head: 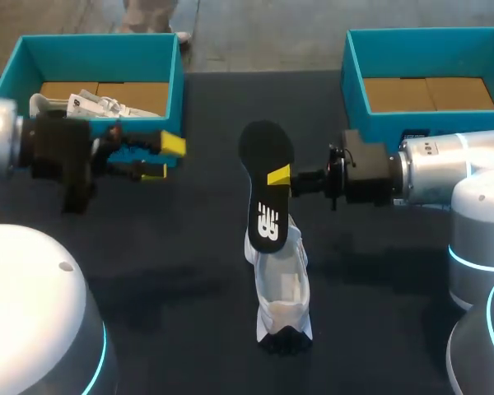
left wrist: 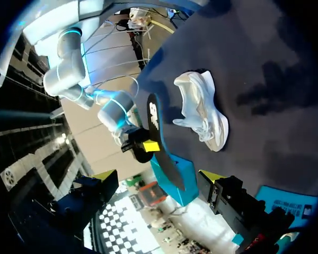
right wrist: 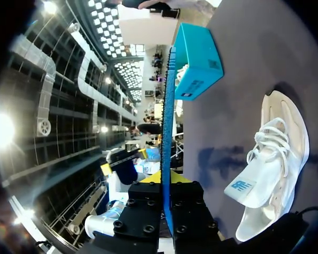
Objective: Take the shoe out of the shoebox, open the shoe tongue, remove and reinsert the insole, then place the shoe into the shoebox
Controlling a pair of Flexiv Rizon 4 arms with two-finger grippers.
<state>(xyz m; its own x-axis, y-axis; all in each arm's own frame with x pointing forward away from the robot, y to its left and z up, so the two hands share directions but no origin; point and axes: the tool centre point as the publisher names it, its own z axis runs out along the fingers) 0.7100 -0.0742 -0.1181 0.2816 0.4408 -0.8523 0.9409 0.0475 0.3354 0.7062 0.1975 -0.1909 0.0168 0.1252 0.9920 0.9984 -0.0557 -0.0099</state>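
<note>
A white shoe point(head: 281, 290) lies on the dark table near the middle, its tongue pulled open point(right wrist: 246, 186). Above its toe end, the black insole point(head: 267, 185) stands lifted and tilted, its lower end clear of the shoe. My right gripper point(head: 280, 176) is shut on the insole's edge; in the right wrist view the insole point(right wrist: 168, 127) shows edge-on between the fingers of this gripper point(right wrist: 167, 185), with the shoe point(right wrist: 273, 159) beside it. My left gripper point(head: 166, 158) hangs open and empty in front of the left shoebox point(head: 174, 78). From the left wrist, insole point(left wrist: 158, 135) and shoe point(left wrist: 202, 106) lie ahead.
The left teal shoebox holds another white shoe point(head: 95, 104). A second teal box point(head: 354, 82) stands at the back right, showing only its cardboard floor. The right arm point(head: 445, 173) reaches in low in front of that box.
</note>
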